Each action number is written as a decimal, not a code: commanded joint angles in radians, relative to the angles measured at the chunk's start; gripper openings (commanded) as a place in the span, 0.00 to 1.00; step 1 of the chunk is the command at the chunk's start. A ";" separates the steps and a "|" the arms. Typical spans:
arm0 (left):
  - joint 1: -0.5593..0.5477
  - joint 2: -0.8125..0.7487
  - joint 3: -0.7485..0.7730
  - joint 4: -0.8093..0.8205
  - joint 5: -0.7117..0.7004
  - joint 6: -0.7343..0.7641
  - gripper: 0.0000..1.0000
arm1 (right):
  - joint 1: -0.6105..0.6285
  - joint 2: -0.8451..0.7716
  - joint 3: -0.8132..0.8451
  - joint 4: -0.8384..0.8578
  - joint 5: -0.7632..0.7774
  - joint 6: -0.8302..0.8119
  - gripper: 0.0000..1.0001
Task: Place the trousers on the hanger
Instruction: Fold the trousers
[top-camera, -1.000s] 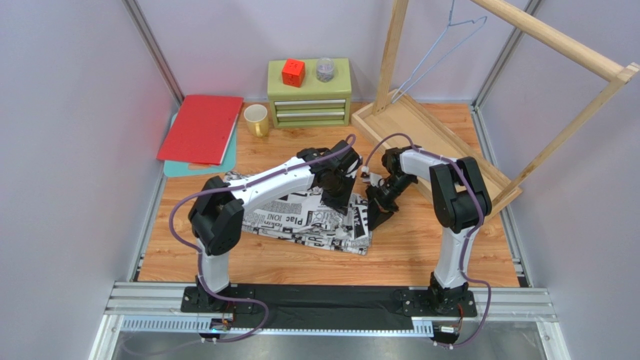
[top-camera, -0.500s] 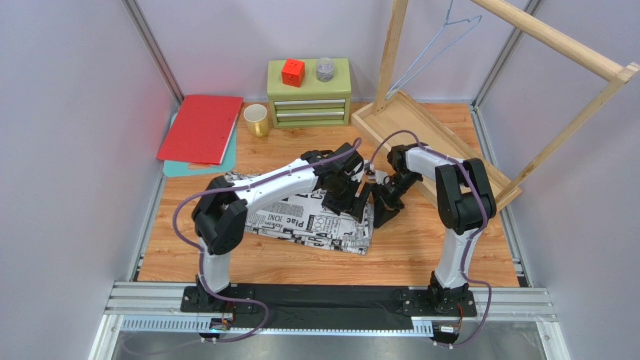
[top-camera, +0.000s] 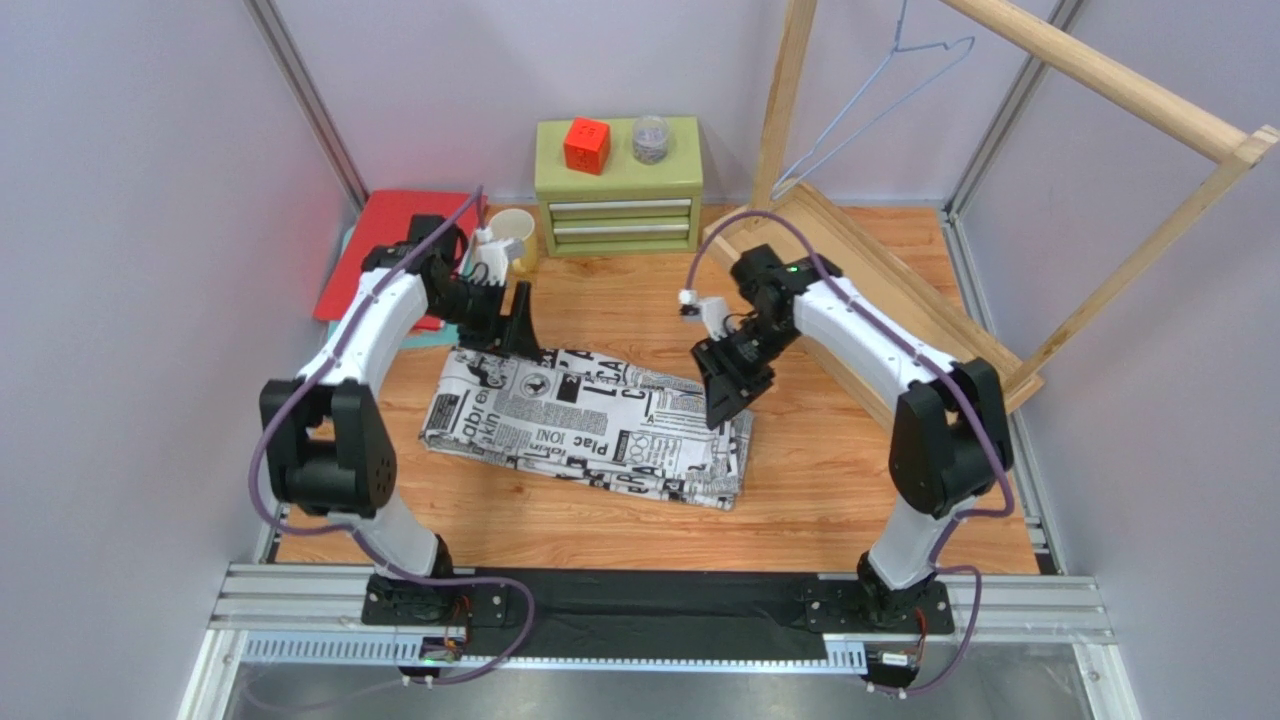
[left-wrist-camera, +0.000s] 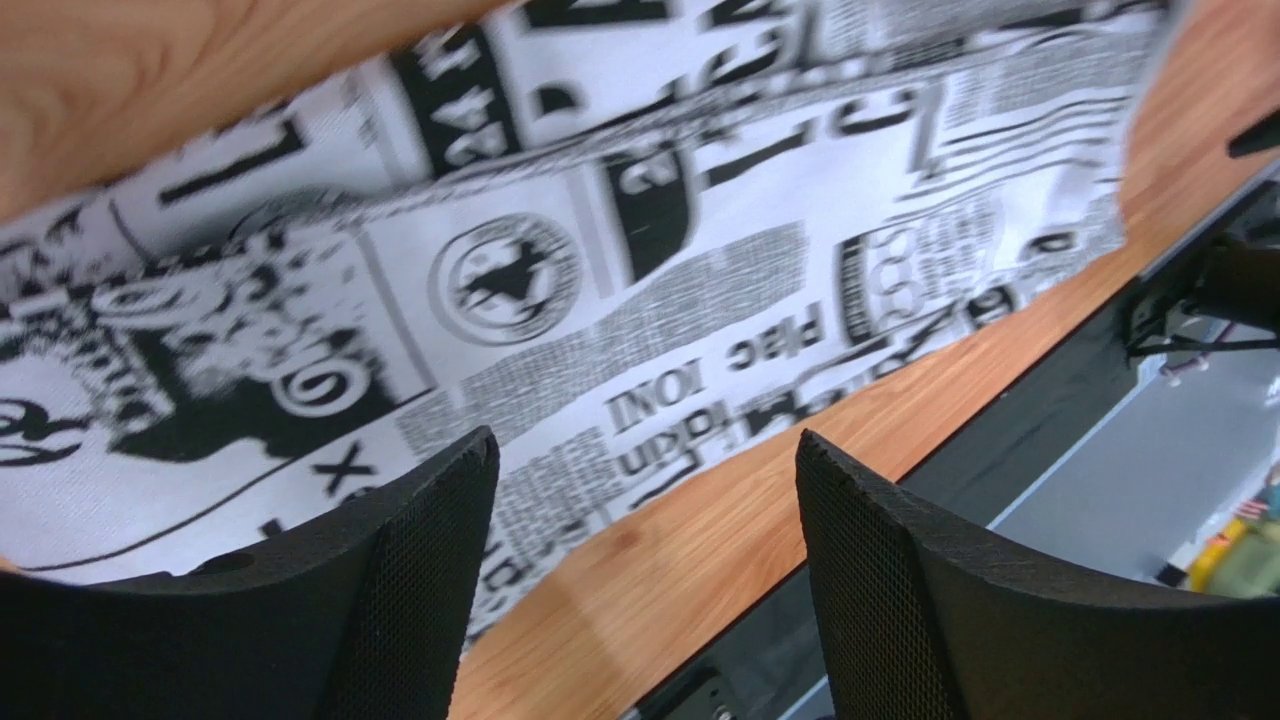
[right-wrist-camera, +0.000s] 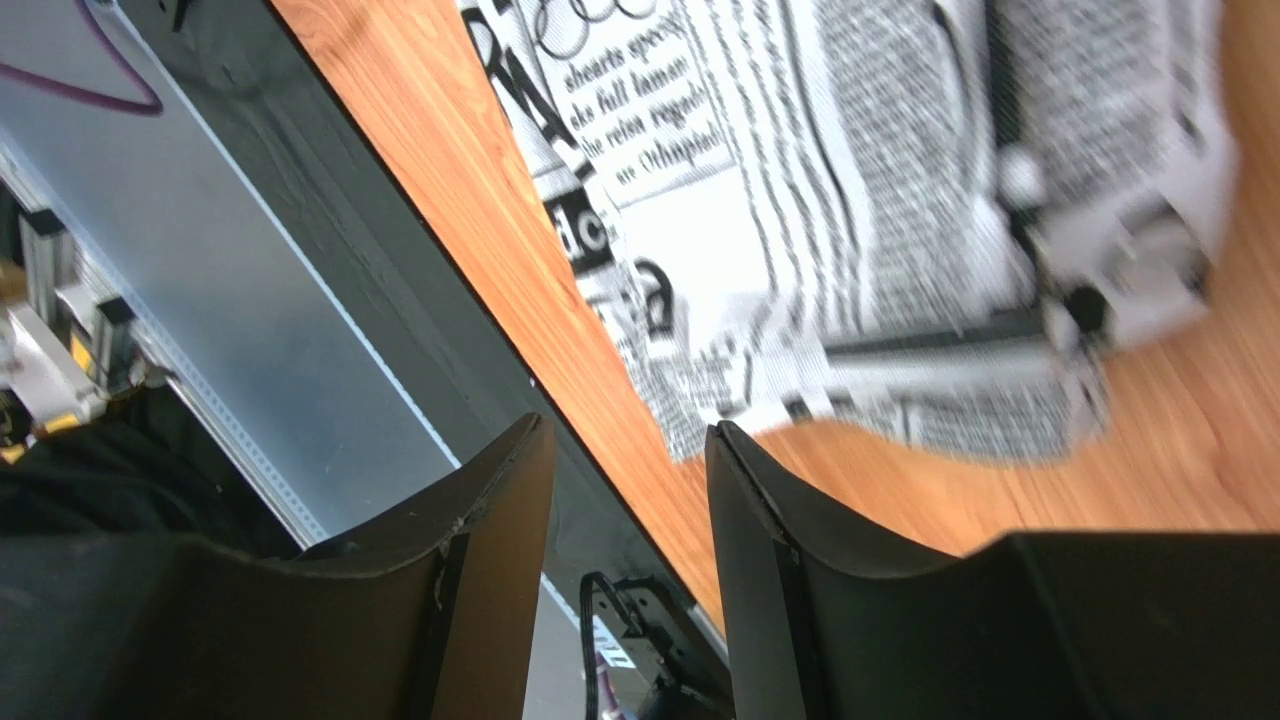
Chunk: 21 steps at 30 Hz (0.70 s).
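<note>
The trousers (top-camera: 594, 428) lie folded on the tabletop (top-camera: 842, 495); the hanger (top-camera: 899, 42) hangs well apart at one o'clock. My left gripper (top-camera: 519, 323) gapes wide and empty at their ten o'clock corner, my right gripper (top-camera: 729, 393) narrowly parted, empty, at three o'clock. Pinching one layer could unfold the bundle

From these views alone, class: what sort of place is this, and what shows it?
Probably a robot test cell, not a home: a left arm and right arm bolted at the table's edge, plain grey walls close around, and staged trousers, hanger and wooden rack.
</note>
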 joint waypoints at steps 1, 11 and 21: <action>0.136 0.092 -0.064 -0.171 -0.003 0.246 0.78 | 0.094 0.148 0.029 0.084 0.016 0.034 0.45; 0.330 0.223 -0.212 -0.053 -0.249 0.309 0.77 | 0.049 0.336 -0.091 0.182 0.242 0.017 0.41; 0.315 -0.081 -0.183 -0.194 0.004 0.461 0.73 | 0.029 0.310 0.051 0.159 0.468 -0.173 0.45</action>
